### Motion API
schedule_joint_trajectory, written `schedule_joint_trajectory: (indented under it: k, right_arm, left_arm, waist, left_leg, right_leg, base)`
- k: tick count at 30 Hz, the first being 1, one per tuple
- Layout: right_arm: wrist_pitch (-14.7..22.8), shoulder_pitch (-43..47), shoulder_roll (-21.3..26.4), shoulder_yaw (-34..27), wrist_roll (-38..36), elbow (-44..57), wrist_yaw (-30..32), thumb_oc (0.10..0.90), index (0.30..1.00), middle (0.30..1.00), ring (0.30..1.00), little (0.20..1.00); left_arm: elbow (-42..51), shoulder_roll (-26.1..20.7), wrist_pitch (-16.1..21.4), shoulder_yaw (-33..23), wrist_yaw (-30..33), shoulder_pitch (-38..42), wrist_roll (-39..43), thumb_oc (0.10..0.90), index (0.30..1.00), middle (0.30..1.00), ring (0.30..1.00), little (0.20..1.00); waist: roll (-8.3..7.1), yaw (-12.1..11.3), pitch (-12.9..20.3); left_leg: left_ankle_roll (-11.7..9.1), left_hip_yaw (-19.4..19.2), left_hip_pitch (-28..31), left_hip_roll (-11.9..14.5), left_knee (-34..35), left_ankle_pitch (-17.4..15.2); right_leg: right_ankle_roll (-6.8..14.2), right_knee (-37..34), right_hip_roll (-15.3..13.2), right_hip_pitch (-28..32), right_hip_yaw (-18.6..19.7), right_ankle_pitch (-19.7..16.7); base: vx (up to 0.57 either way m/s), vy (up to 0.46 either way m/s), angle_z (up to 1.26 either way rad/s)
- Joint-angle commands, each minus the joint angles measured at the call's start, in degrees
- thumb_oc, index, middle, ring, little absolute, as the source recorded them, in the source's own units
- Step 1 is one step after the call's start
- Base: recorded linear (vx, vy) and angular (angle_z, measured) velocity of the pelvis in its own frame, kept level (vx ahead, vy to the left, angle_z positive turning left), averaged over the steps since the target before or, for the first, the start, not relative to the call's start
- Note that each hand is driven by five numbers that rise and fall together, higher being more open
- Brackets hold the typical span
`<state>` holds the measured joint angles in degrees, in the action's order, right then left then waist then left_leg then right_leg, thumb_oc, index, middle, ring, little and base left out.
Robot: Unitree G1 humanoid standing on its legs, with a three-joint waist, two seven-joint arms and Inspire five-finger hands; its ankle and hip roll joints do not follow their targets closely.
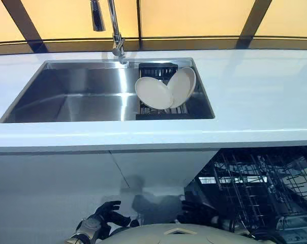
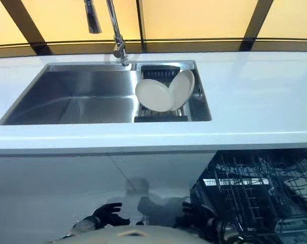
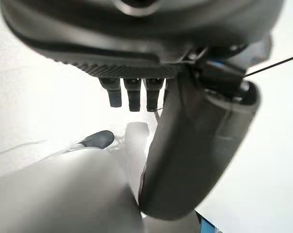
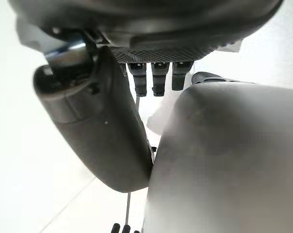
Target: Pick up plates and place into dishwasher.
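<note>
The left hand (image 2: 111, 213) hangs low before the cabinet, fingers spread, holding nothing. The right hand (image 4: 100, 133) seems likewise relaxed and empty. Two plates (image 1: 154, 93) lean in the sink (image 1: 82, 96) rack (image 1: 156, 70).

— Item: plates (image 1: 154, 93)?
— Plain cream, unpatterned.
— Sink (image 1: 72, 96), tap (image 1: 114, 30)?
— Sink brushed silver steel; tap polished chrome.
— Drainer (image 1: 156, 70), surface (image 1: 260, 96)?
— Drainer black, slatted; surface plain white.
— Dishwasher rack (image 1: 255, 188), wall panels (image 1: 194, 18)?
— Rack dark wire grid; panels amber, dark-framed.
— Left hand (image 2: 110, 213), right hand (image 2: 193, 210)?
— Both black.
</note>
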<state>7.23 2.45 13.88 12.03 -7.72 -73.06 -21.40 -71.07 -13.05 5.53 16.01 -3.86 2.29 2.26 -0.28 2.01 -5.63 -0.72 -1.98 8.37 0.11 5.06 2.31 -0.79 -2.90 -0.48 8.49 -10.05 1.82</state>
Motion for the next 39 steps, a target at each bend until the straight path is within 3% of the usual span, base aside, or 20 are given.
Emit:
schedule_joint_trajectory:
  k: [1,13,23,30,32,33,34,35,36,39]
  right_arm:
    - [2.01,0.76,-0.1,1.71,1.36,-0.77,-0.22,0.8,0.9,0.9,0.9,0.9]
    - [2.05,0.65,-0.11,1.46,2.22,-0.84,-0.12,0.8,0.9,0.9,0.9,0.9]
    - [1.81,0.92,0.01,1.57,2.47,-0.92,-0.01,0.8,0.9,0.9,0.9,0.9]
    - [1.13,1.6,0.86,2.29,3.47,-0.3,-0.3,0.8,0.9,0.9,0.9,0.9]
    - [0.24,2.07,1.83,2.56,3.9,0.52,-0.7,0.8,0.9,0.9,0.9,0.9]
    - [0.2,2.09,1.91,2.54,3.93,0.56,-0.76,0.8,0.9,0.9,0.9,0.9]
    - [-0.02,2.36,3.03,2.44,4.29,0.98,-1.48,0.8,0.9,0.9,0.9,0.9]
    - [-0.02,2.36,3.03,2.44,4.29,0.98,-1.48,0.8,0.9,0.9,0.9,0.9]
    - [-0.34,2.71,3.84,2.49,4.39,1.38,-2.04,0.8,0.9,0.9,0.9,0.9]
    - [0.17,2.67,4.73,2.91,4.21,1.71,-2.32,0.8,0.9,0.9,0.9,0.9]
  left_arm:
    - [-1.73,1.08,2.52,1.39,0.17,1.35,-1.07,0.8,0.9,0.9,0.9,0.9]
    - [-1.48,1.15,2.19,1.23,-1.13,0.92,-0.83,0.8,0.9,0.9,0.9,0.9]
    - [-0.53,0.97,5.14,1.51,-1.24,1.35,0.34,0.8,0.9,0.9,0.9,0.9]
    - [1.96,-0.28,8.59,4.25,-10.49,2.36,-0.45,0.8,0.9,0.9,0.9,0.9]
    - [6.21,-1.28,8.68,4.81,-19.68,2.97,4.17,0.8,0.9,0.9,0.9,0.9]
    - [6.53,-1.38,8.66,4.88,-20.07,2.98,4.37,0.8,0.9,0.9,0.9,0.9]
    - [12.0,-2.82,11.83,6.08,-26.05,3.22,6.53,0.8,0.9,0.9,0.9,0.9]
    - [12.0,-2.82,11.83,6.08,-26.05,3.22,6.53,0.8,0.9,0.9,0.9,0.9]
    - [17.5,-4.32,14.1,7.87,-28.56,3.28,7.46,0.8,0.9,0.9,0.9,0.9]
    - [28.02,-7.68,14.76,9.95,-35.17,4.01,13.46,0.8,0.9,0.9,0.9,0.9]
  waist:
    - [0.82,0.11,-0.58]
    - [1.28,0.22,-0.39]
    - [1.48,0.28,-0.64]
    - [1.86,0.73,-0.92]
    - [2.34,0.85,-1.13]
    - [2.36,0.85,-1.16]
    - [2.73,0.88,-1.42]
    - [2.73,0.88,-1.42]
    - [3.03,0.86,-1.65]
    - [3.6,0.7,-1.92]
  left_leg:
    - [2.5,-1.95,-0.9,-3.53,-1.8,-6.85]
    - [2.6,-1.7,-0.79,-3.65,-1.53,-6.83]
    - [2.78,-1.8,-0.83,-3.69,-1.78,-6.98]
    - [2.65,-2.06,-0.78,-3.48,-1.6,-6.82]
    - [2.58,-2.12,-0.84,-3.39,-1.38,-6.67]
    - [2.57,-2.13,-0.84,-3.38,-1.36,-6.66]
    - [2.55,-2.27,-0.89,-3.26,-1.08,-6.42]
    - [2.55,-2.27,-0.89,-3.26,-1.08,-6.42]
    - [2.52,-2.31,-0.98,-3.15,-0.99,-6.28]
    - [2.63,-2.0,-1.06,-3.11,-0.53,-6.02]
  right_leg:
    - [3.34,2.99,1.5,-2.93,2.64,3.06]
    - [3.3,3.03,1.5,-2.98,2.64,3.11]
    - [3.3,3.4,1.36,-3.21,2.73,3.16]
    - [3.41,3.59,1.44,-3.51,3.09,3.11]
    - [3.54,3.58,1.45,-3.7,3.22,3.06]
    - [3.54,3.58,1.45,-3.72,3.23,3.06]
    - [3.64,3.56,1.46,-3.92,3.39,2.88]
    - [3.64,3.56,1.46,-3.92,3.39,2.88]
    - [3.61,3.66,1.51,-4.12,3.51,2.82]
    - [3.79,3.62,1.51,-4.4,3.5,2.62]
  base:
    - [-0.21,-0.05,0.81]
    - [0.0,0.0,0.0]
    - [0.0,0.0,0.0]
    - [0.0,0.005,0.0]
    - [-0.02,0.038,-0.01]
    - [-0.03,0.039,-0.01]
    - [0.0,0.0,0.0]
    - [-0.04,0.039,-0.03]
    - [-0.02,0.021,-0.04]
    - [-0.03,0.024,-0.06]
